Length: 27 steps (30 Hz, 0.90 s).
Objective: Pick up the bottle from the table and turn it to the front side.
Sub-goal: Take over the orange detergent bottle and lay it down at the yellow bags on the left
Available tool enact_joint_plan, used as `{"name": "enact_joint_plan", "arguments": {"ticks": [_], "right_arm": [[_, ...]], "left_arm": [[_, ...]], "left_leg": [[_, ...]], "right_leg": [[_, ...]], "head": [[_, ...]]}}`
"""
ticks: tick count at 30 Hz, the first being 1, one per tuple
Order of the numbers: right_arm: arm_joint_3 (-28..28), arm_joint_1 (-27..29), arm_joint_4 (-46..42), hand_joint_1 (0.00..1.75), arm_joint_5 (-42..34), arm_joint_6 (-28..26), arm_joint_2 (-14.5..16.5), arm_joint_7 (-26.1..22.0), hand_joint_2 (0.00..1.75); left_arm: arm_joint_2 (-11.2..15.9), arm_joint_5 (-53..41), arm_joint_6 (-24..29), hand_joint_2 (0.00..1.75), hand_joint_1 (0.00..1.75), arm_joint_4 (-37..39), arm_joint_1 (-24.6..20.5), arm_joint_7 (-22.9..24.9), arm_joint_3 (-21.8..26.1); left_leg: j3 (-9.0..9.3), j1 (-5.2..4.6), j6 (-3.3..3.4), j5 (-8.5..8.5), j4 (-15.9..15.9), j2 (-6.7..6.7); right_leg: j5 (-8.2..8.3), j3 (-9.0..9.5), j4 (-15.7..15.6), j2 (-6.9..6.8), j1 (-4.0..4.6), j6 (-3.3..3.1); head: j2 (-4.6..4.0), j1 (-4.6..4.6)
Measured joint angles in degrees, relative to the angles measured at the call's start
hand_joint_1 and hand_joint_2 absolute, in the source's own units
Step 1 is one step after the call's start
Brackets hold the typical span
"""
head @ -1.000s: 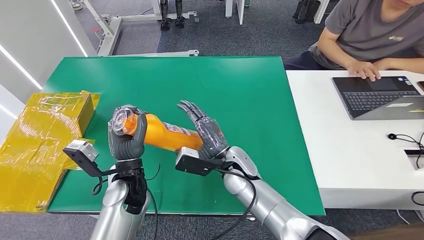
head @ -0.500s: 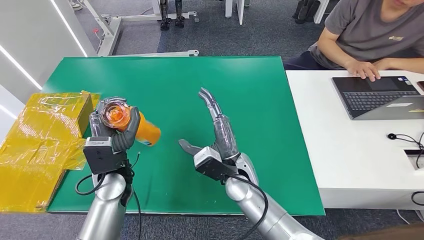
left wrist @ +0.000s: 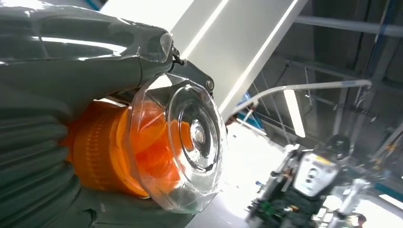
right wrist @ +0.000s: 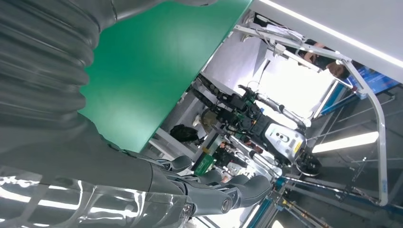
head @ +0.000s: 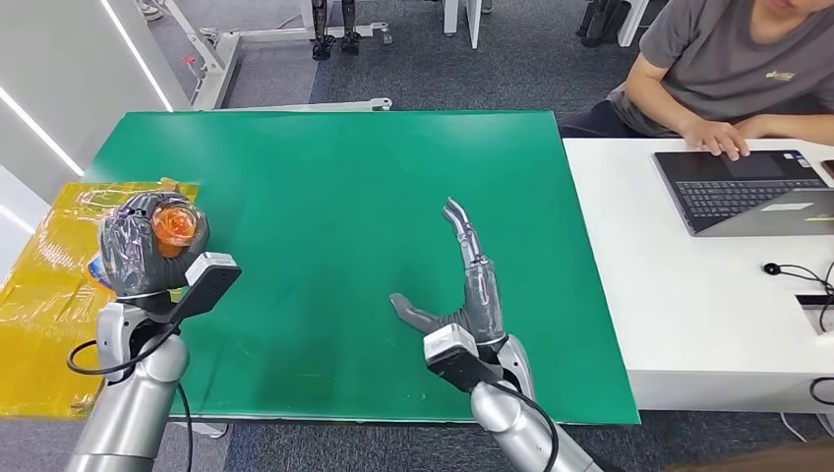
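Note:
My left hand (head: 143,256) grips the orange bottle (head: 175,225) at the left edge of the green table (head: 325,187). The bottle's clear cap (left wrist: 183,142) faces the head camera, and its body is hidden behind my fingers. In the left wrist view the grey thumb and fingers wrap the orange neck just behind the cap. My right hand (head: 462,295) hovers over the table's near middle, holding nothing. Its fingers (head: 464,236) are stretched out and point away from me, with the thumb spread to the left.
A yellow wrapped box (head: 59,285) lies on the table's left end, just behind the left hand. A white desk (head: 688,295) with a laptop (head: 747,187) adjoins on the right, where a person (head: 728,69) sits. The middle of the green table is bare.
My left hand carried the bottle left and toward the table's edge, turning its cap toward the camera. My right hand let go of the bottle, drew back toward me and straightened its fingers.

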Motion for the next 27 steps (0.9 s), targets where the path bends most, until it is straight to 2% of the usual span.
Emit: {"name": "enact_joint_plan", "arguments": {"ticks": [3, 6, 10, 15, 17, 21, 27], "right_arm": [[-0.21, 1.10, -1.51, 0.00, -0.04, -0.09, -0.73, 0.08, 1.75], [-0.41, 1.54, -2.58, 0.00, 0.07, 0.00, -1.00, 0.32, 1.75], [-0.65, 1.54, -3.70, 0.00, 0.81, 0.21, -1.01, 1.09, 1.75], [-0.79, 1.43, -4.17, 0.00, 0.85, 0.71, -1.01, 1.33, 1.75], [-0.93, 1.20, -4.19, 0.00, 0.69, 1.04, -1.01, 1.31, 1.75], [-1.19, 0.93, -4.19, 0.00, 0.34, 1.56, -0.97, 1.19, 1.75], [-1.22, 0.93, -4.31, 0.00, 0.73, 2.26, -0.90, 0.81, 1.75]], "left_arm": [[4.83, -5.11, -1.63, 1.75, 1.75, 1.92, -1.04, 4.50, 0.01], [9.67, -9.35, -4.96, 1.75, 1.75, 4.96, -3.02, 6.51, -0.37], [13.44, -13.67, -7.70, 1.75, 1.75, 9.93, -5.78, 8.03, -2.26], [15.21, -18.81, -9.07, 1.75, 1.75, 13.75, -7.91, 7.58, -5.07], [15.56, -21.03, -12.18, 1.75, 1.75, 15.91, -9.38, 5.22, -7.37], [15.51, -19.40, -18.42, 1.75, 1.75, 21.90, -12.82, -0.93, -12.51], [15.02, -17.76, -24.45, 1.75, 1.75, 28.19, -15.07, -2.33, -18.18]], "left_leg": [[0.01, 0.01, -0.01, 0.00, 0.00, 0.15], [0.02, 0.01, -0.04, 0.02, 0.00, 0.16], [0.01, 0.02, -0.08, 0.05, 0.00, 0.14], [0.01, 0.00, -0.08, 0.05, 0.01, 0.10], [0.00, -0.01, -0.07, 0.05, 0.01, 0.01], [0.00, -0.01, -0.07, 0.05, 0.01, 0.07], [0.01, 0.01, -0.08, 0.05, 0.01, 0.12]], "right_leg": [[0.03, -0.04, 0.02, 0.14, 0.00, -0.04], [0.04, -0.08, 0.03, 0.15, 0.00, -0.06], [0.04, -0.08, 0.06, 0.13, 0.01, -0.07], [0.04, -0.08, 0.04, 0.10, -0.01, -0.07], [0.04, -0.06, 0.02, 0.00, -0.01, -0.06], [0.07, -0.04, 0.03, 0.05, -0.01, -0.07], [0.08, -0.06, 0.04, 0.12, -0.01, -0.09]], "head": [[0.00, -0.02], [0.00, -0.02], [0.00, -0.02], [0.00, -0.01], [0.00, 0.00], [0.00, -0.01], [0.00, -0.01]]}}
